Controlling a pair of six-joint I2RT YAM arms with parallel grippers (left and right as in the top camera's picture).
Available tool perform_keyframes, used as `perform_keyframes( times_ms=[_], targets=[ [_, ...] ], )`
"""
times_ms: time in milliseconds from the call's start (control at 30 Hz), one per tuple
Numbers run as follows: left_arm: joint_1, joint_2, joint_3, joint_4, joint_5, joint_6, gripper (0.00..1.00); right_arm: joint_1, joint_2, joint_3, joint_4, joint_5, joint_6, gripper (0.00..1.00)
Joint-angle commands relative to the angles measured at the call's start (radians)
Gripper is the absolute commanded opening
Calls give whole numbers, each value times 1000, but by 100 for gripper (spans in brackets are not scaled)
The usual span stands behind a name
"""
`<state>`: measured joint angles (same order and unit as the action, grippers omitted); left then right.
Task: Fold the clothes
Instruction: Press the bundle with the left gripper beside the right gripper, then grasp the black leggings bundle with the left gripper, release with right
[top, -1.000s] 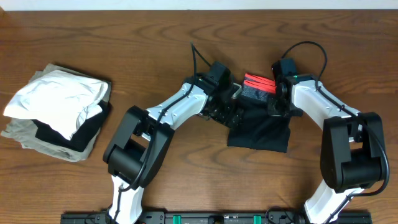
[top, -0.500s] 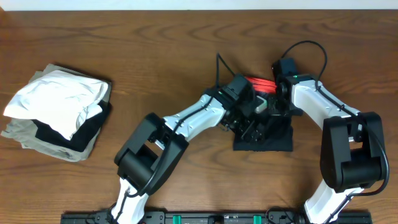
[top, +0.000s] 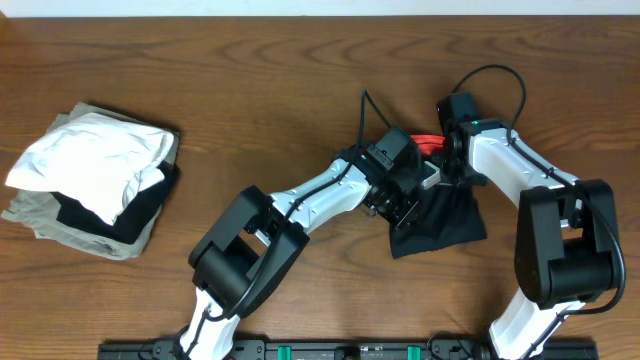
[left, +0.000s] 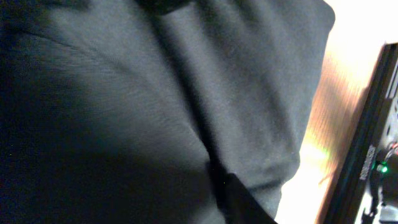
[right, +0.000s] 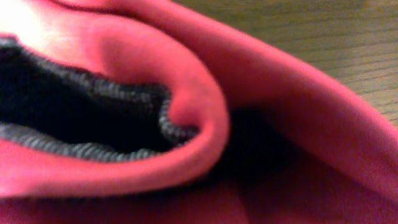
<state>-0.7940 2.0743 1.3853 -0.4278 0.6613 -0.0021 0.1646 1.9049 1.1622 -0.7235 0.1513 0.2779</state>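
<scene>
Slumping softly, the black short-legged fabric boxer briefs probably want edge grips; right fingers pressed together at their red waistband, left fingers unclear.

Inspection found one pair of black boxer briefs bunched on the table, right of centre. The soft fabric formed a compact, roughly folded heap with a skewed outline, wider toward the robot's side. The waistband showed red at the far end, mostly covered. Close up, its red edge curled over a ribbed grey-black inner band, and the black cloth carried long creases.
</scene>
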Motion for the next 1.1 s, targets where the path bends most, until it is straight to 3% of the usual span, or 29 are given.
perform_keyframes(
  times_ms=[0,100,267,667,867,900,1000,1067],
  targets=[
    [-2,19,-5,0,0,5,12,-10,50,-14,-2,-9,14,1],
    [-2,19,-5,-1,0,5,6,-10,48,-12,-10,-9,14,1],
    [4,18,-5,-42,-35,-6,6,-13,-19,5,-55,-8,11,1],
    [143,14,-5,-275,-130,-21,6,-62,-484,116,-190,-13,-74,2],
    [253,14,-5,-362,-124,-29,6,-87,-592,117,-235,-54,-81,2],
    [264,14,-5,-365,-92,-29,14,-87,-592,117,-243,-84,-97,2],
    [272,14,-5,-373,-51,-28,58,-86,-572,110,-256,-148,-115,2],
    [269,14,-5,-378,-40,-27,67,-85,-550,103,-258,-196,-127,2]
  ],
)
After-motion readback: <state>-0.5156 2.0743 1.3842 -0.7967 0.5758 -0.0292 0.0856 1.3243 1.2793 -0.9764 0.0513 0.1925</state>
